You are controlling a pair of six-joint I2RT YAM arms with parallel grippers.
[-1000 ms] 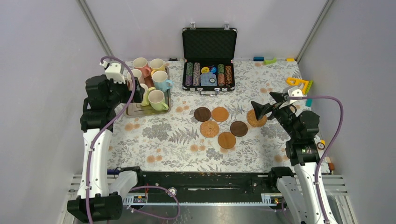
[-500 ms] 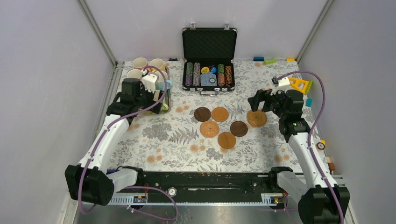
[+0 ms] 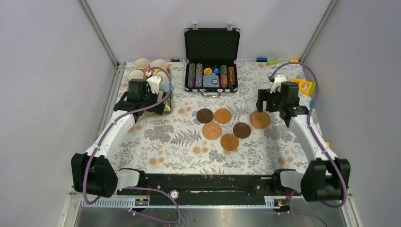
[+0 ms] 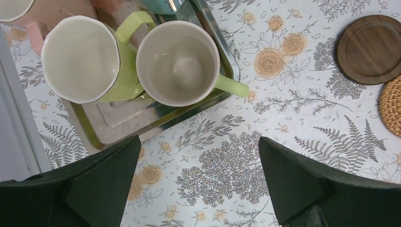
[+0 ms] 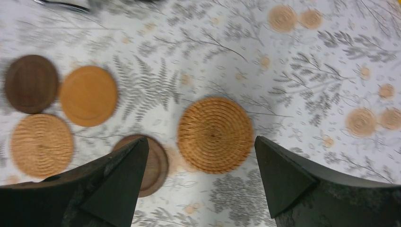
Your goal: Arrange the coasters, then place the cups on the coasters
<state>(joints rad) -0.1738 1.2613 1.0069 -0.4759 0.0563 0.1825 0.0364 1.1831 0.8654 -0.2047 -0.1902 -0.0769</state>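
Hovering right fingers [image 5: 106, 189] over woven coaster [image 5: 215, 135], green cups [image 4: 177, 64] on tray [image 4: 118, 128]

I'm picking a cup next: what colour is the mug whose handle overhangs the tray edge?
The mug is pale green; left wrist view.

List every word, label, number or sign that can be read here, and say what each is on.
No text can be read in any view.
Poker chips in the black case: face markings too small to read.
Green mugs, metal tray, coasters, floral tablecloth: no lettering shows.
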